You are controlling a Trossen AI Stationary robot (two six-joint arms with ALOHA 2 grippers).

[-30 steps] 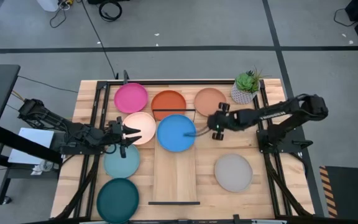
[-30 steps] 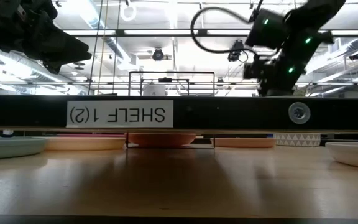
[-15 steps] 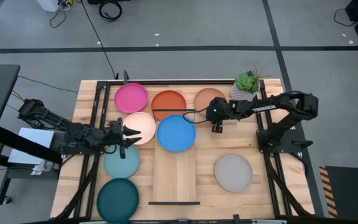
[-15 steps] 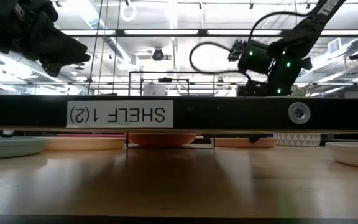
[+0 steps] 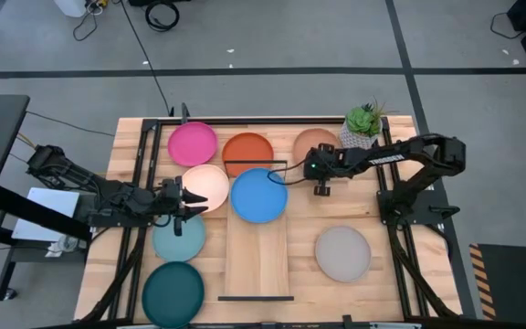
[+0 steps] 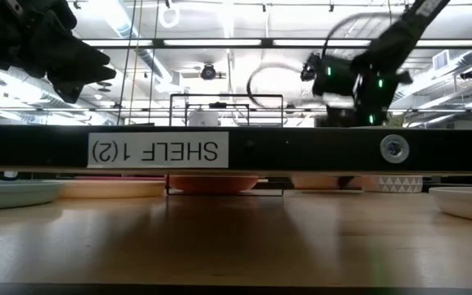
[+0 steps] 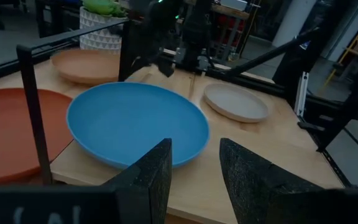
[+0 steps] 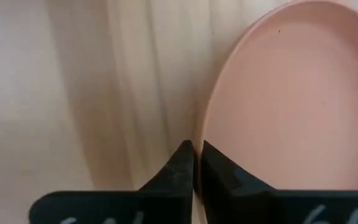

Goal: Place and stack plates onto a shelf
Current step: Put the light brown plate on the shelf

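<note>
My right gripper [image 5: 318, 178] is shut on the near-left rim of the tan-orange plate [image 5: 318, 143] at the table's far right. The blue plate [image 5: 258, 195] lies flat on the far end of the shelf [image 5: 257, 260], a light-wood board with black rails at its short ends. My left gripper [image 5: 183, 199] hovers open over the left side of the cream plate [image 5: 208, 185]. In the left wrist view its fingers [image 7: 194, 180] have nothing between them, and the blue plate [image 7: 135, 121] lies ahead. My right gripper pinches the tan-orange plate's rim [image 8: 199, 134] between its two fingers, on the plate's near-left side. The fingers point down from above and stand across the rim, one inside it and one outside. In the low view the plate [image 6: 326, 181] looks slightly raised.
Pink [image 5: 193, 143] and orange [image 5: 247, 151] plates lie at the far edge, light teal [image 5: 179, 238] and dark teal [image 5: 173, 291] at the near left, grey [image 5: 342, 253] at the near right. A potted plant [image 5: 363, 128] stands just beyond the tan-orange plate.
My right gripper has moved slightly toward the table's far edge. It has come down at the tan-orange plate's near rim and shut on it. That plate has shifted slightly toward the right.
</note>
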